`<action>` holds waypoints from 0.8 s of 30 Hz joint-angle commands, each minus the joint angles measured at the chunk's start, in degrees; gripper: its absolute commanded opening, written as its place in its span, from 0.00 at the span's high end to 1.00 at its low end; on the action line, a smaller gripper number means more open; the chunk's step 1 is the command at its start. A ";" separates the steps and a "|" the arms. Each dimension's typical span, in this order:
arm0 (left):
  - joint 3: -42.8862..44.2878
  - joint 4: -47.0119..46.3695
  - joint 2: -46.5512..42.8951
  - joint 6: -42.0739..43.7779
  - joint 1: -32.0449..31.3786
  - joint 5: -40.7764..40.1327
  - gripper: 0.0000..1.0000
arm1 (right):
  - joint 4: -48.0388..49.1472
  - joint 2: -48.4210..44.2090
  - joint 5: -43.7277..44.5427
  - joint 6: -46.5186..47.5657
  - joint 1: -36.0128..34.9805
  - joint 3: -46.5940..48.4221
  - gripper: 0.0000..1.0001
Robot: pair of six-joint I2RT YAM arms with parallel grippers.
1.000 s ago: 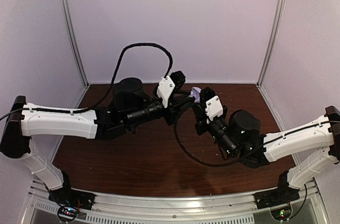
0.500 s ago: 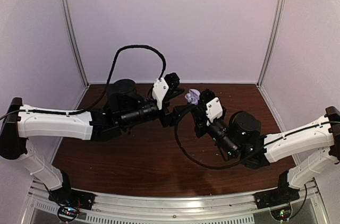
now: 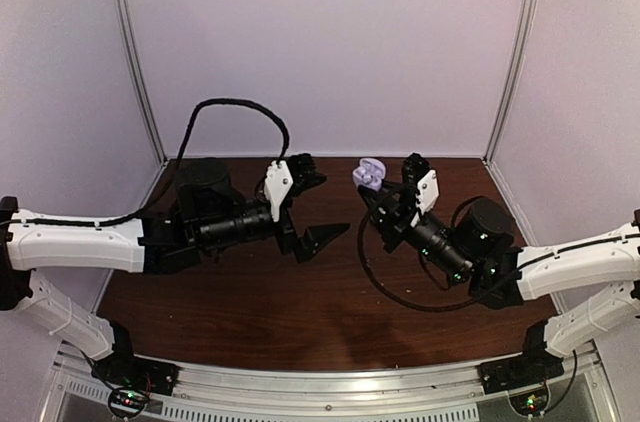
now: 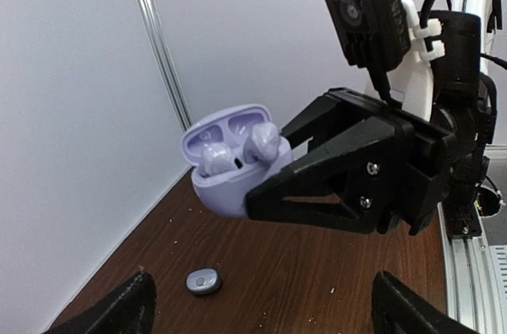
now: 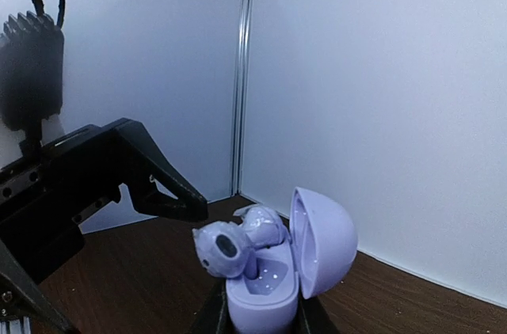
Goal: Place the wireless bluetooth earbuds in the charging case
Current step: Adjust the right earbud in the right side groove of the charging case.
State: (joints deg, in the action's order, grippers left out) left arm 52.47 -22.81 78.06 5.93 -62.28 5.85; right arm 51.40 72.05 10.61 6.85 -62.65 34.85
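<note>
The lilac charging case is held above the table with its lid swung open. My right gripper is shut on the case's base. Two lilac earbuds stand in the case. The front earbud leans out of its socket, and the other earbud sits lower behind it. The left wrist view shows both earbuds in the case. My left gripper is open and empty, a short way left of the case.
A small grey-blue oval object lies on the brown table below the held case. Crumbs dot the wood. White walls enclose the table on three sides. A black cable loops above the left arm.
My left gripper has opened and pulled back to the left, away from the case. The right gripper has carried the case slightly right and back.
</note>
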 commanded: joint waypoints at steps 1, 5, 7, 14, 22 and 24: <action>-1.97 -1.37 -6.14 1.15 0.61 2.30 0.02 | -4.62 -3.07 -12.48 -3.16 1.60 -1.39 1.00; -1.56 3.27 -9.16 3.53 1.40 4.23 0.02 | -9.77 -6.20 -24.83 -3.51 2.86 -2.44 1.00; -0.28 6.64 -9.42 4.68 1.87 6.75 0.02 | -12.18 -7.31 -29.26 -3.72 3.05 -2.67 1.00; 2.07 10.52 -8.43 5.08 1.94 14.08 0.04 | -15.64 -8.49 -38.66 -6.80 3.40 -3.12 1.00; 4.47 13.71 -6.22 6.29 1.90 22.55 0.08 | -16.17 -6.27 -43.66 -9.92 3.53 -2.24 1.00; 5.06 14.08 -5.37 6.42 1.95 23.32 0.10 | -15.98 -6.15 -43.90 -10.22 3.68 -2.13 1.00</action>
State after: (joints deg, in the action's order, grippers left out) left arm 54.98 -9.28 71.20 11.33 -60.69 23.90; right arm 34.92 65.71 -30.30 -1.39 -59.35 32.25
